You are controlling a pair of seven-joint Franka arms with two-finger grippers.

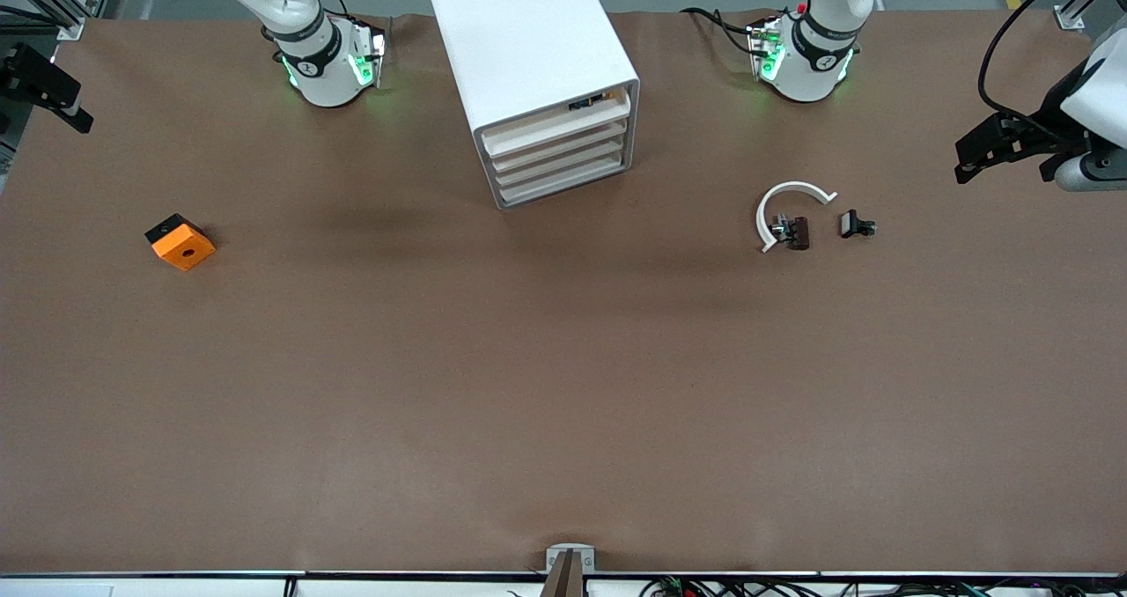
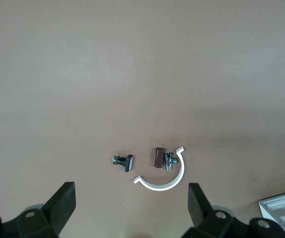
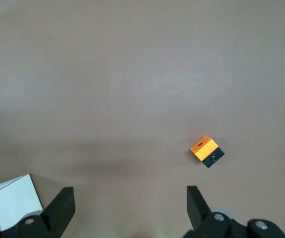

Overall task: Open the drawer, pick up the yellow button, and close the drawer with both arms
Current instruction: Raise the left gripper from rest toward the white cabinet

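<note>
1. Right gripper [image 1: 44, 91] is parked up in the air at the right arm's end of the table [image 1: 563, 386], and its fingers [image 3: 58, 210] are spread wide with nothing in them. That arm's just waiting.
2. Orange block [image 1: 180, 242] sits on the table toward that same end, well apart from everything else; it's got a black base and a dark hole on top.
3. White cabinet [image 1: 528, 60] stands about mid-table between the two arm bases. The drawer [image 1: 555, 126] is the top one of four and it's shut, flush with the others. Something small and orange peeks out at its top edge, probably the button [image 1: 595, 99], but too tiny to be sure.
4. White curved clip [image 1: 786, 210] lies toward the left arm's end, a dark brown piece [image 1: 795, 232] just inside its curve.
5. Small black bit [image 1: 854, 224] lies just beside those.
6. Left gripper [image 1: 1004, 146] hangs over the table at the left arm's end, fingers [image 2: 60, 206] wide apart too, empty.
</note>
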